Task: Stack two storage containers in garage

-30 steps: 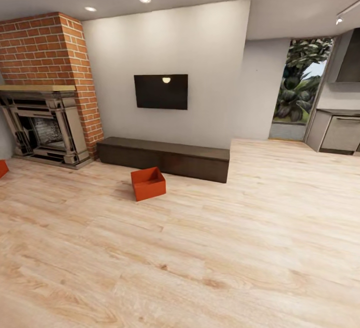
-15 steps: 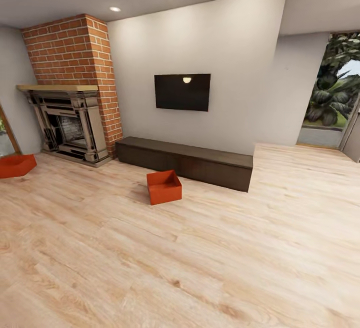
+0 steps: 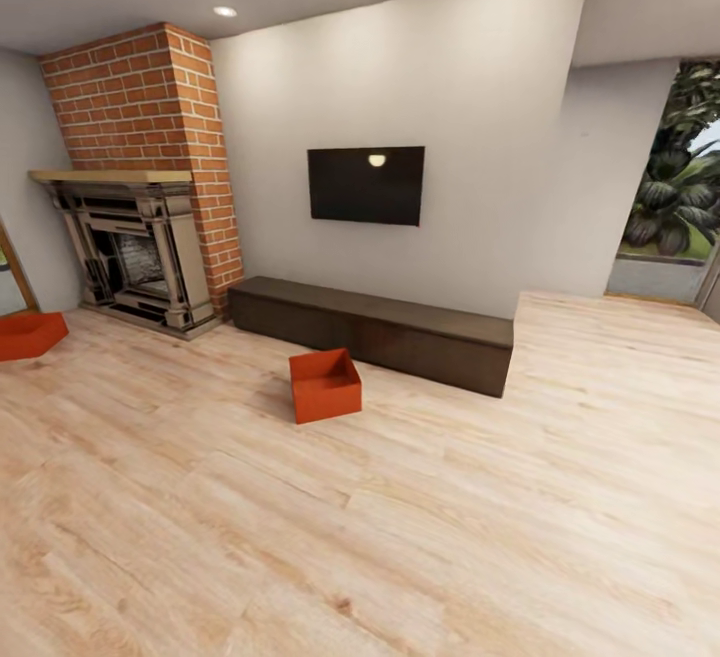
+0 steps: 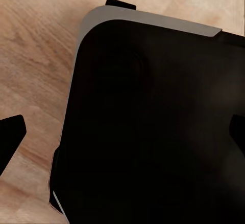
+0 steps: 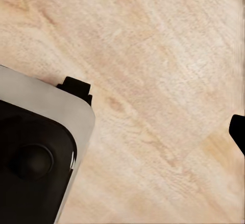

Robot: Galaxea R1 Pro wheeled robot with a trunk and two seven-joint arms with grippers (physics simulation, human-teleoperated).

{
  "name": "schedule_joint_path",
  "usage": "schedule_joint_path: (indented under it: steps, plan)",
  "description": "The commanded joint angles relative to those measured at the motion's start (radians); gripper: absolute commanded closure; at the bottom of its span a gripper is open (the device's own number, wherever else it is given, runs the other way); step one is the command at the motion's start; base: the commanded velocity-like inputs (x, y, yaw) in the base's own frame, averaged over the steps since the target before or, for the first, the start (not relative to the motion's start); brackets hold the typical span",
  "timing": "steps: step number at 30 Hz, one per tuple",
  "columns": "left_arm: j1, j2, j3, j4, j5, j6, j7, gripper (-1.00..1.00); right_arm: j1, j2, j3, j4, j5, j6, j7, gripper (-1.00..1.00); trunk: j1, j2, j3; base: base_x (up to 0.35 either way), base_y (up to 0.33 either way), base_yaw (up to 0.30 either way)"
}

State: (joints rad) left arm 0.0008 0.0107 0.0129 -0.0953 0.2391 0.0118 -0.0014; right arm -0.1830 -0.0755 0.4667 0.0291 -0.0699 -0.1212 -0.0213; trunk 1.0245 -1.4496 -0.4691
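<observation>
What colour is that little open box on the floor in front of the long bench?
Red-orange; the storage container shows best in the head view.

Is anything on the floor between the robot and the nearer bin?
Nothing visible: bare wood floor runs from the camera up to the nearer bin. The bench lies behind it, and the other bin sits far left.

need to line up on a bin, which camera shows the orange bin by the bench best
The head view: the orange bin sits whole on the wood floor, in front of the dark bench. Both wrist views look down at floor planks and the robot's dark base instead.
</observation>
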Motion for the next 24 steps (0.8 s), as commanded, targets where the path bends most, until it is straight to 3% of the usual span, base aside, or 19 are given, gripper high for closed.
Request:
schedule_joint_path:
  steps: [1,13,24]
  plan:
    - [0.000,0.000,0.001,-0.001,0.005,0.002,0.000,-1.00,-0.001,0.001,0.008,0.003,-0.005,-0.006,-0.001,-1.00,0.001,0.000,-0.001,0.297,-0.143,0.000]
    - [0.000,0.000,0.001,-0.001,0.006,0.002,0.000,-1.00,-0.001,0.005,0.008,0.003,-0.008,-0.004,-0.003,-1.00,0.001,0.000,-0.001,0.297,-0.143,0.012]
    - [-0.001,0.000,0.004,-0.001,0.006,-0.003,0.000,-1.00,-0.001,0.002,0.007,0.003,-0.008,-0.005,-0.002,-1.00,0.001,0.000,-0.001,0.297,-0.143,0.249]
